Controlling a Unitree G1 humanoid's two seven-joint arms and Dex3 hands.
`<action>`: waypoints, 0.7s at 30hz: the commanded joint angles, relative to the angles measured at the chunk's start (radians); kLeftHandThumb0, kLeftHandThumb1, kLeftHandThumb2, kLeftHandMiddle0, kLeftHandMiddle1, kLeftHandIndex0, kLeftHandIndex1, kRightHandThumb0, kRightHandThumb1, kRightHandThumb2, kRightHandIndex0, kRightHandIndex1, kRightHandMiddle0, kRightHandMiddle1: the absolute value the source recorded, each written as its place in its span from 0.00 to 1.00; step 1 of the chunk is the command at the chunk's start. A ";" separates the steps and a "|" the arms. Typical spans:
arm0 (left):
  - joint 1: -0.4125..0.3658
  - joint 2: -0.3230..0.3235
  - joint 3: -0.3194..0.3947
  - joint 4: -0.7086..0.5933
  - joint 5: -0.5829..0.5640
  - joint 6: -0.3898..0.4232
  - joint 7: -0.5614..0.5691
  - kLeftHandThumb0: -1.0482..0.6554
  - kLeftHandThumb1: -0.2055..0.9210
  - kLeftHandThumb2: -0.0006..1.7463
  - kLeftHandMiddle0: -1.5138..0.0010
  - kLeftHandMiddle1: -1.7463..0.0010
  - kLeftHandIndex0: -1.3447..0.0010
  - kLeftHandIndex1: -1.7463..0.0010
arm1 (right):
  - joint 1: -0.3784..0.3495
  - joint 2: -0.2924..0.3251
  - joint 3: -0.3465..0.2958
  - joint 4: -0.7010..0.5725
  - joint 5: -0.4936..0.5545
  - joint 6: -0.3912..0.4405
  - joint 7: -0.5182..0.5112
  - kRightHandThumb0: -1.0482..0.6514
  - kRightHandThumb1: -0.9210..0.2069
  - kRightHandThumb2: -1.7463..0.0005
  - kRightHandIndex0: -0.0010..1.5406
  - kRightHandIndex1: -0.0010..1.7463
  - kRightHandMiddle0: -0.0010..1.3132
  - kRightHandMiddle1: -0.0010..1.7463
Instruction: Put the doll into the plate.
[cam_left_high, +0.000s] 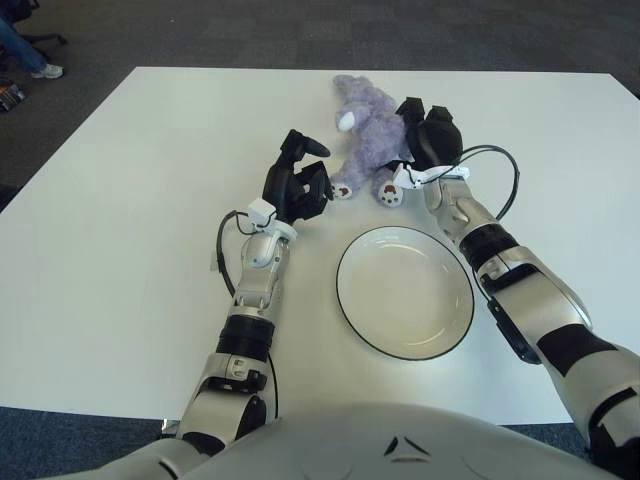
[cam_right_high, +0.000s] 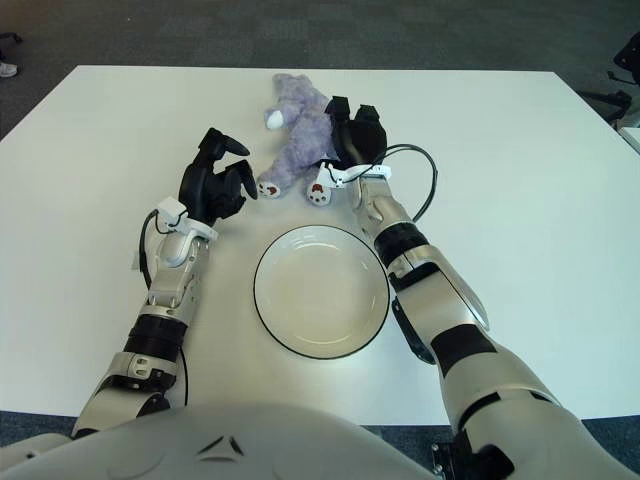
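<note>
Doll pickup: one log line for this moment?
right hand: at doll, grasp unconfirmed | left hand: closed, left of doll | plate: empty | doll: on table

lilac doll (cam_left_high: 368, 135), white black-rimmed plate (cam_left_high: 405, 292)

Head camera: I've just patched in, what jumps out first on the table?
A purple plush doll lies at the far side of the white table, with the right hand pressed against its right flank. Just nearer sits an empty white plate with a dark rim. The left hand is raised left of the doll, holding nothing.
</note>
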 joint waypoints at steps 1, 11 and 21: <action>0.040 0.003 0.002 0.037 -0.001 -0.018 -0.009 0.39 0.81 0.47 0.33 0.00 0.76 0.00 | 0.019 -0.003 -0.013 0.029 0.026 -0.061 -0.014 0.90 0.58 0.22 0.41 1.00 0.56 1.00; 0.036 0.005 0.002 0.046 0.001 -0.025 -0.007 0.39 0.79 0.48 0.32 0.00 0.75 0.00 | 0.040 -0.025 -0.026 0.023 0.040 -0.133 -0.034 0.92 0.64 0.17 0.45 1.00 0.64 1.00; 0.037 0.007 0.001 0.043 0.001 -0.017 -0.008 0.39 0.80 0.48 0.33 0.00 0.75 0.00 | 0.116 -0.075 -0.056 -0.095 0.048 -0.162 -0.017 0.92 0.65 0.16 0.46 1.00 0.66 1.00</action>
